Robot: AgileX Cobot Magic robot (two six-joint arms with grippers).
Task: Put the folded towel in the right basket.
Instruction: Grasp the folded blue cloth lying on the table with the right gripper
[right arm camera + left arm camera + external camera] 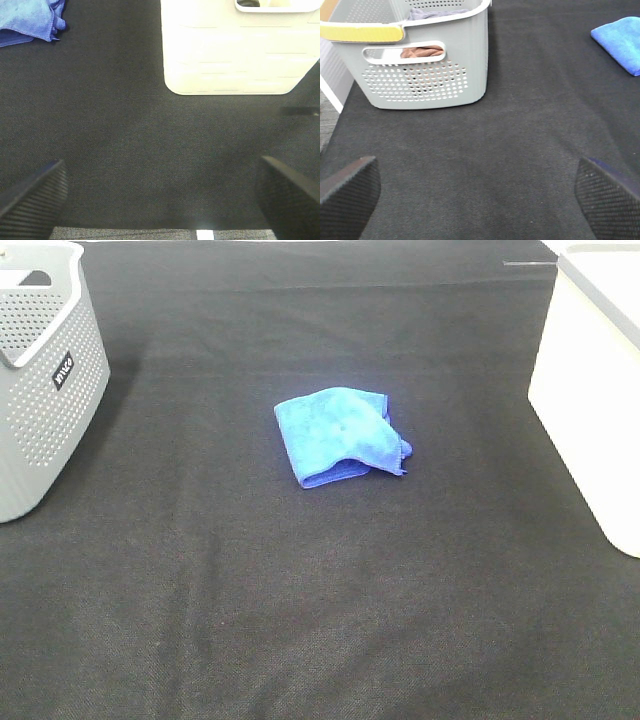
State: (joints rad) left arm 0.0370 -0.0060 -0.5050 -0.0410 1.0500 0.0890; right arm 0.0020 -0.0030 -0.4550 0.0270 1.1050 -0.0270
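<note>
the folded towel (342,435) lies flat near the middle of the dark tabletop (300,640), well apart from both bins: the white right basket (590,400) stands at the right edge of the high view, the grey perforated basket (45,390) at the left. the towel looks soft, light and limp, so it will probably sag and may fall open once lifted. a pinch on one loose corner would likely let the layers unfold. the better hold, in my judgement, is across the thick stack near its middle, or over its near right side where the darker stitched hems pile up, pressing down a little to gather every layer. it is not fragile and should grip well against ribbed pads. the left gripper (479,195) is spread wide with nothing between its pads, over bare tabletop near the grey basket. the right gripper (162,196) is likewise released and empty, over bare tabletop in front of the white basket. neither arm shows in the high view. the right basket is cut off in every view, so its inside cannot be seen. both wrist views clip the towel, and its number of layers is hard to tell. something brownish behind the grey basket's handle slot cannot be made out.
</note>
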